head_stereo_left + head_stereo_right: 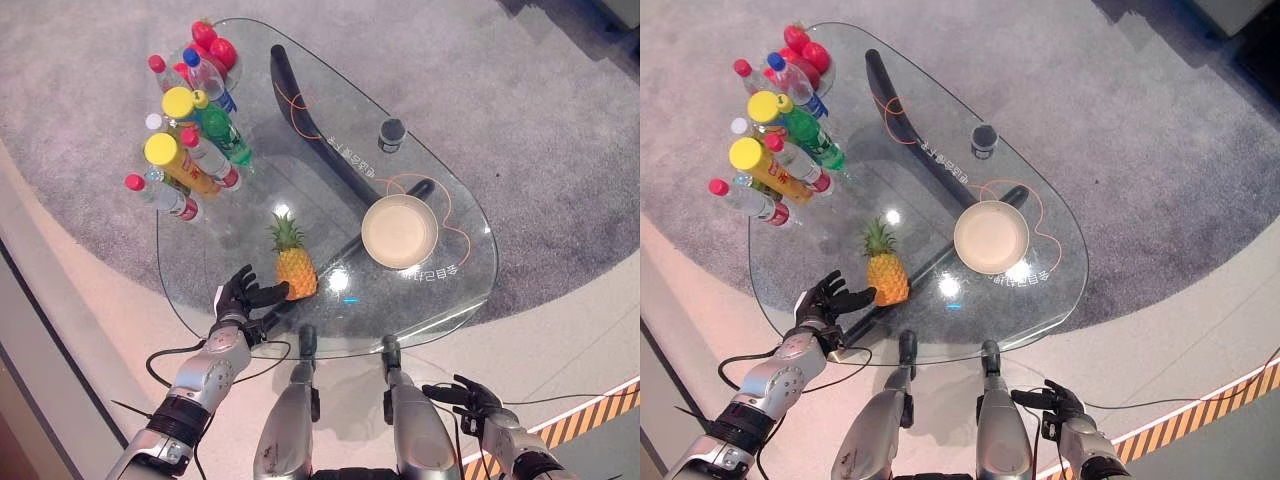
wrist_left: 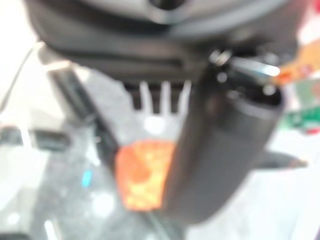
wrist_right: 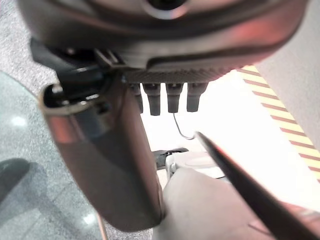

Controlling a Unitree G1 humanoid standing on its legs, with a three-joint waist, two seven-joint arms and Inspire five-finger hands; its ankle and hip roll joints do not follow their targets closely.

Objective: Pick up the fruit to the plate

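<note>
A small pineapple (image 1: 294,262) with a green crown stands upright on the glass table (image 1: 470,275), near its front edge. My left hand (image 1: 238,296) is just left of the fruit, fingers spread and open, with the fingertips close to the pineapple's base; the orange fruit (image 2: 142,172) shows past the thumb in the left wrist view. A round cream plate (image 1: 399,231) lies to the right of the pineapple, with nothing on it. My right hand (image 1: 470,399) hangs low beside the table's front right, about level with its top, with spread fingers.
Several plastic bottles (image 1: 190,150) with coloured caps crowd the table's left side, with red fruit (image 1: 212,45) in a glass bowl behind them. A small dark cup (image 1: 392,133) stands at the back right. Grey carpet lies behind the table, with pale floor in front.
</note>
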